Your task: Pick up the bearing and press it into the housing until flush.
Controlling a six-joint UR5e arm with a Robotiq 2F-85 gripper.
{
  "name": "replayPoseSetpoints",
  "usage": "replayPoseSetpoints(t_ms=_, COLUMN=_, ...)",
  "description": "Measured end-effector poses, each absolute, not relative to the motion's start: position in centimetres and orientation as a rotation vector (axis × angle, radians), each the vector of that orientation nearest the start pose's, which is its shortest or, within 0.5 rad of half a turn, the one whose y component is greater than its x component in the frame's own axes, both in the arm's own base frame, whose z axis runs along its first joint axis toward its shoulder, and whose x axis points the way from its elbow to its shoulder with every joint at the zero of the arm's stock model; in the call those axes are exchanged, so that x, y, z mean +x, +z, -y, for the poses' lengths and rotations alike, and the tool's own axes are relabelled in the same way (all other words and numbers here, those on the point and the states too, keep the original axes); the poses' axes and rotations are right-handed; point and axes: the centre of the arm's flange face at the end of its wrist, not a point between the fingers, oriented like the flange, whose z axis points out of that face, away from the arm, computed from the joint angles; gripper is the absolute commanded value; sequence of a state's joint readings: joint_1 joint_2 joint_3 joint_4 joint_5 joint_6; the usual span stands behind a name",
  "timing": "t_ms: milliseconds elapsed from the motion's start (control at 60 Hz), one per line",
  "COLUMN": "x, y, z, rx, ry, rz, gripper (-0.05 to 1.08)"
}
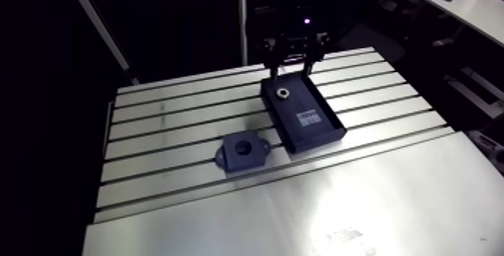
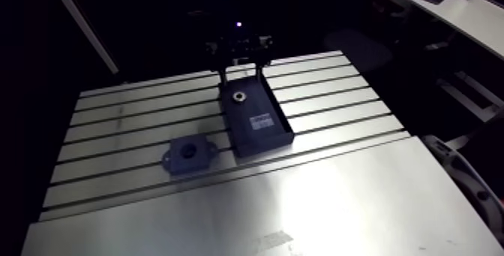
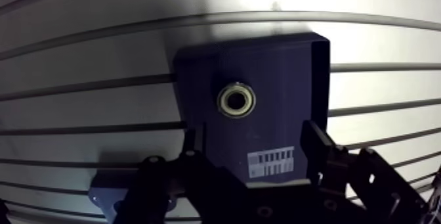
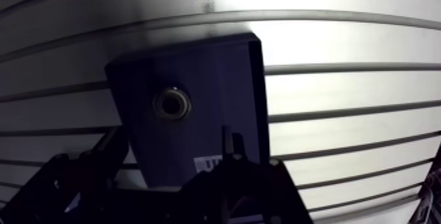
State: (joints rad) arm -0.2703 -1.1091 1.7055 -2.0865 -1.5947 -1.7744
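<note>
Currently hovering with the gripper [image 3: 252, 134] spread open and empty above the black tray [image 3: 289, 62], standing at the pick-up step, bearing [image 3: 237, 100] lying flat inside, just ahead of the fingers. Probably needing next: centring over it, descending, closing, then carrying to the housing [image 1: 243, 151], sitting apart on the slotted table [image 1: 172, 116].

My arm camera looks obliquely down from well back over the bench [image 1: 187, 199]; my wrist camera looks down, close, past my gripper [image 3: 252, 133]; both share the dark tray [image 1: 296, 107]
</note>
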Motion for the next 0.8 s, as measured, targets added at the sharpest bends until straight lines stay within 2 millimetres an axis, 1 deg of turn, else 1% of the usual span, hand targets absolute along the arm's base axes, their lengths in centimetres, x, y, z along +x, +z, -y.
replayPoseSetpoints(t_ms=167, x=-62.1, y=20.8, z=-3.5, rx=0.099, ry=0.006, rz=-3.055, gripper=0.20)
replayPoseSetpoints(t_ms=300, x=-62.3, y=20.3, z=-3.5, rx=0.096, ry=0.008, rz=-3.055, gripper=0.23)
replayPoseSetpoints(t_ms=400, x=-62.4, y=19.9, z=-3.4, rx=0.092, ry=0.010, rz=-3.054, gripper=0.28)
replayPoseSetpoints(t_ms=517, x=-62.4, y=19.7, z=-3.3, rx=0.089, ry=0.011, rz=-3.052, gripper=0.29)
replayPoseSetpoints(t_ms=583, x=-62.5, y=19.5, z=-3.2, rx=0.088, ry=0.010, rz=-3.049, gripper=0.32)
replayPoseSetpoints(t_ms=700, x=-62.5, y=19.1, z=-3.1, rx=0.085, ry=0.009, rz=-3.044, gripper=0.33)
replayPoseSetpoints(t_ms=750, x=-62.5, y=19.0, z=-3.1, rx=0.083, ry=0.009, rz=-3.042, gripper=0.36)
replayPoseSetpoints(t_ms=800, x=-62.5, y=18.9, z=-3.1, rx=0.083, ry=0.009, rz=-3.041, gripper=0.37)
